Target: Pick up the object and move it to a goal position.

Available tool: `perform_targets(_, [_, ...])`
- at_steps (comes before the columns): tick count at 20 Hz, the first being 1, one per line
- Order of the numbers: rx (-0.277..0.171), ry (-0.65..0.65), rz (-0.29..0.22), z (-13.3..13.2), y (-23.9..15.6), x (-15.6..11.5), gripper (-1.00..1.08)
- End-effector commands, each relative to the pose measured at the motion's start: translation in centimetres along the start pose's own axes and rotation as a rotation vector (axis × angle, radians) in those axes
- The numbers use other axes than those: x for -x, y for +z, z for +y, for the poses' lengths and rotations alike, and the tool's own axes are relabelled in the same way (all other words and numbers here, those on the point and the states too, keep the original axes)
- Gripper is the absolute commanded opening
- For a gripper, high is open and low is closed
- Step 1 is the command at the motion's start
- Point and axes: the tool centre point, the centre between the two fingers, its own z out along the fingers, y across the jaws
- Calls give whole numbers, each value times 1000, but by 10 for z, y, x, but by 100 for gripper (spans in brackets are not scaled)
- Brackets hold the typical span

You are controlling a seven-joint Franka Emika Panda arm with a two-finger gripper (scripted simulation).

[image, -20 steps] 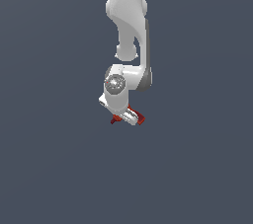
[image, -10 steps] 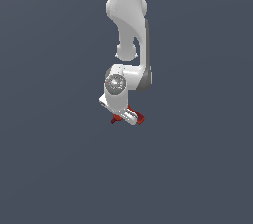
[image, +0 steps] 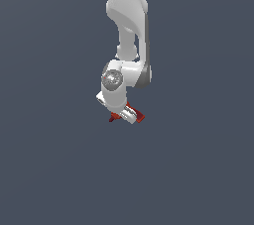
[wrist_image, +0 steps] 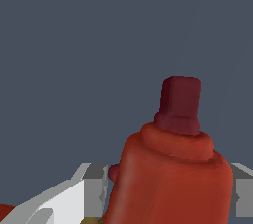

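In the exterior view the white, jointed robot arm [image: 128, 26] reaches down from the top centre of the frame and ends just below the middle, where its white hand [image: 124, 115] is tilted toward the lower right. Parts of the small red, drill-shaped object [image: 139, 116] stick out on both sides of the hand: a brighter red piece on the exterior view's right and a darker pointed bit on the exterior view's left. The hand covers the rest of it.

The wrist view shows the same object [wrist_image: 170, 173] filling the lower right of the frame, very close to the camera: a rounded, dark red body, a ringed collar above it and a blocky maroon tip at the centre right. A sliver of yellow shows at the bottom edge beside the body. Grey and white fingers [wrist_image: 94, 188] sit right against the body on each side, one at the lower left and one at the far right edge, so the hand is pinching the object between them.

Around them there is only a plain slate-grey backdrop [image: 49, 169].
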Motion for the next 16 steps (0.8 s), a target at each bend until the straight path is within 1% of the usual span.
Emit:
perform_targets(1, [-3,1,4,7,-16,-2,-100])
perform_targets(7, [-4,2,3,32,-64,-4,-100])
perform_targets(16, [-3,4,3,84,-163,-10,-100])
